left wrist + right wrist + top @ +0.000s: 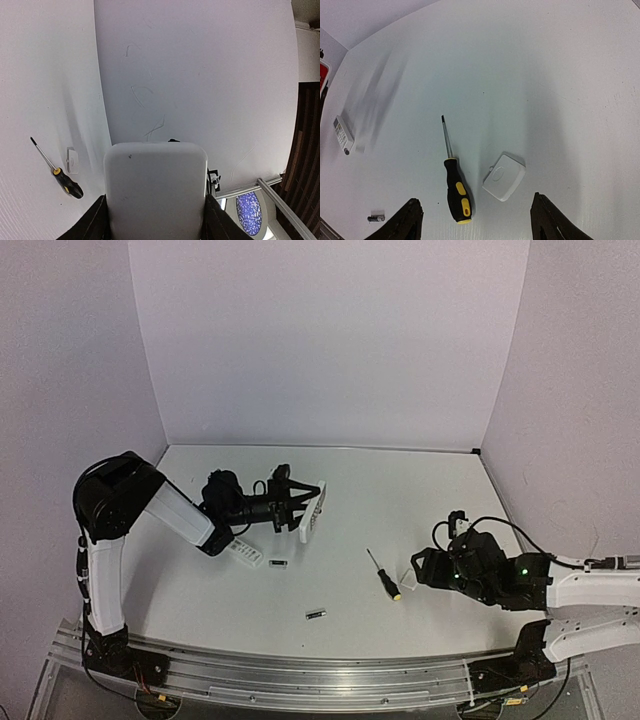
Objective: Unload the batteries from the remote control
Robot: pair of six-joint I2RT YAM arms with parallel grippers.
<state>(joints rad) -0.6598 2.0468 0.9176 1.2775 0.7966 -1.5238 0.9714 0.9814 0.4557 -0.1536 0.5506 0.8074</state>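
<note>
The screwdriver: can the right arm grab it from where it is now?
Probably yes. The right gripper hangs open and empty just short of the screwdriver, with only the white cover between them. The white cover lies beside the handle, apart from it, so it shouldn't block the grab.

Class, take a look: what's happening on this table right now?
The left end effector grips the white remote control. Two batteries lie loose on the table. The right end effector is open and empty, near the screwdriver and the small white cover.
</note>
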